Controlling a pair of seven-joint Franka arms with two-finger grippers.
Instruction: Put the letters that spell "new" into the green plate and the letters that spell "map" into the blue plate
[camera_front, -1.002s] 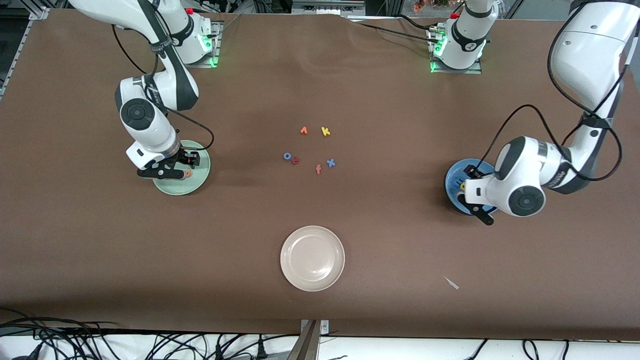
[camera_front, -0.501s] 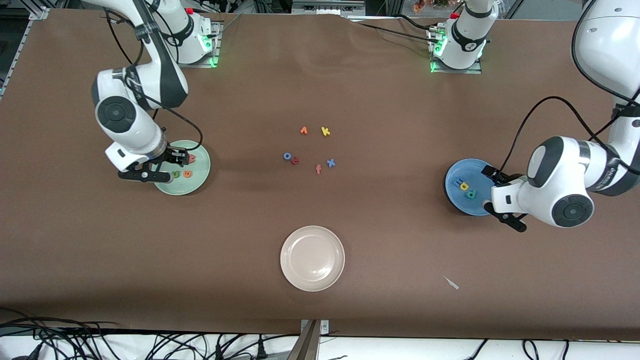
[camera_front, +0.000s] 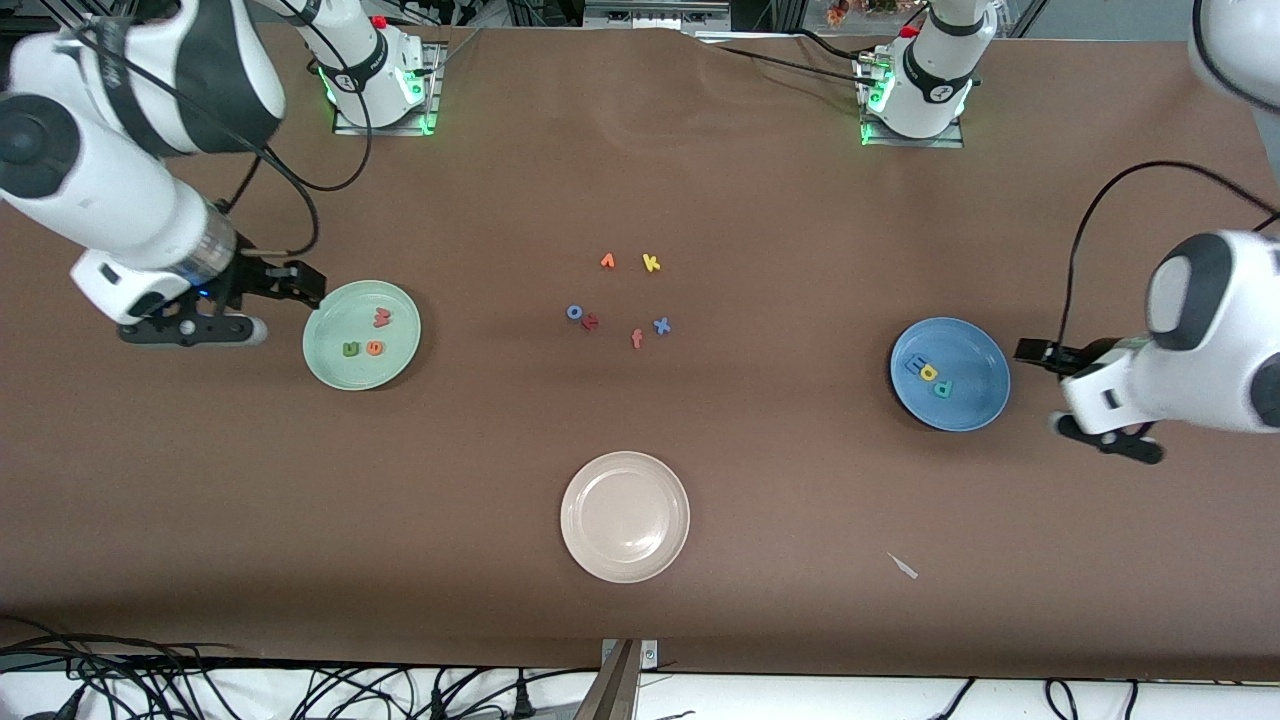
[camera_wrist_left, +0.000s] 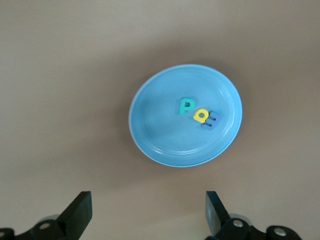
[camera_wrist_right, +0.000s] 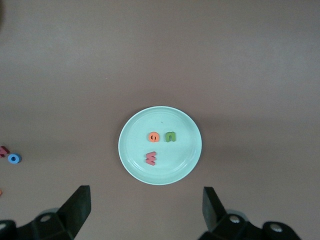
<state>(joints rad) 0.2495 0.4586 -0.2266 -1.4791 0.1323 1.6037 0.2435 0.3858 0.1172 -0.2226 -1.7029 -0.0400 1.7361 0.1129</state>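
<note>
The green plate (camera_front: 330, 365) lies toward the right arm's end of the table, and in it lie the red-pink w (camera_front: 381, 317), the green n (camera_front: 350, 349) and the orange e (camera_front: 375, 347). My right gripper (camera_front: 282, 308) hangs open and empty over bare table beside that plate. The blue plate (camera_front: 975, 395) lies toward the left arm's end and holds the blue m (camera_front: 913, 364), yellow a (camera_front: 928, 372) and teal p (camera_front: 942, 388). My left gripper (camera_front: 1045, 390) is open and empty over the table beside it. The left wrist view shows the blue plate (camera_wrist_left: 150, 110); the right wrist view shows the green plate (camera_wrist_right: 170, 167).
A cream-white plate (camera_front: 600, 545) lies nearest the front camera, mid-table. Loose letters lie in the middle: an orange v-shape (camera_front: 607, 261), yellow k (camera_front: 651, 263), blue o (camera_front: 575, 312), a red letter (camera_front: 591, 321), orange f (camera_front: 637, 339), blue x (camera_front: 661, 325). A white scrap (camera_front: 903, 566) lies nearer the camera.
Both grippers have lifted off their plates and drawn back toward their own ends of the table. The right gripper has opened, and the orange e stays in the green plate.
</note>
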